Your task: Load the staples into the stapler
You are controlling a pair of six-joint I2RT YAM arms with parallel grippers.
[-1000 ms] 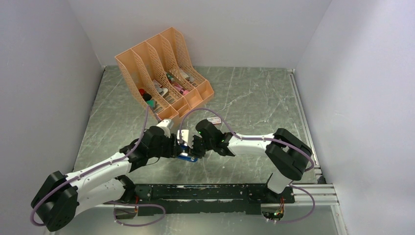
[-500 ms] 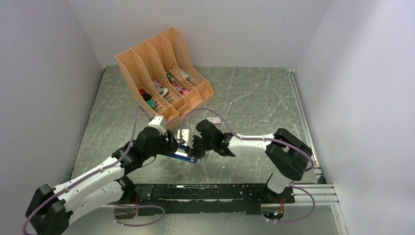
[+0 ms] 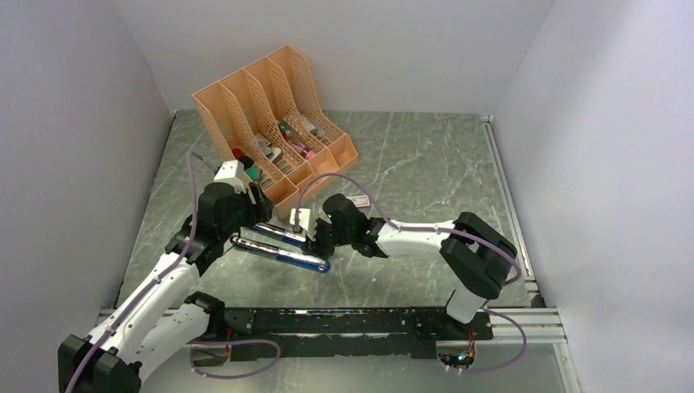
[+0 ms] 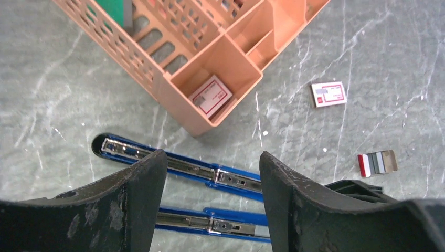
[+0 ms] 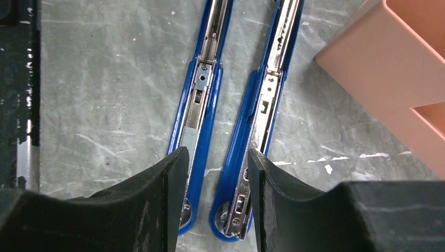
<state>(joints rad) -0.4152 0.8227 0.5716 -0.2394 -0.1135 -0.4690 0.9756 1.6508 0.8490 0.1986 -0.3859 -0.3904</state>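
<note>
Two blue staplers lie opened out flat on the table side by side, chrome channels up; they also show in the left wrist view (image 4: pixel 210 173) and the right wrist view (image 5: pixel 202 105). My right gripper (image 3: pixel 313 244) is open just above the staplers' rounded ends (image 5: pixel 215 155), holding nothing. My left gripper (image 3: pixel 252 211) is open and empty, raised over the staplers' other ends (image 4: pixel 212 160). The staples (image 4: pixel 378 163), a small flat grey block with a red end, lie on the table beside my right gripper.
An orange file organiser (image 3: pixel 270 115) with small items stands behind the staplers; its front corner (image 4: pixel 173 89) is close to the far one. A little white-and-red box (image 3: pixel 358 200) lies on the table (image 4: pixel 329 94); another sits in an organiser compartment (image 4: pixel 210 96).
My left gripper has let go of a stapler and drawn back up and to the left. Both staplers now show, opened out flat. My right gripper has shifted slightly left.
</note>
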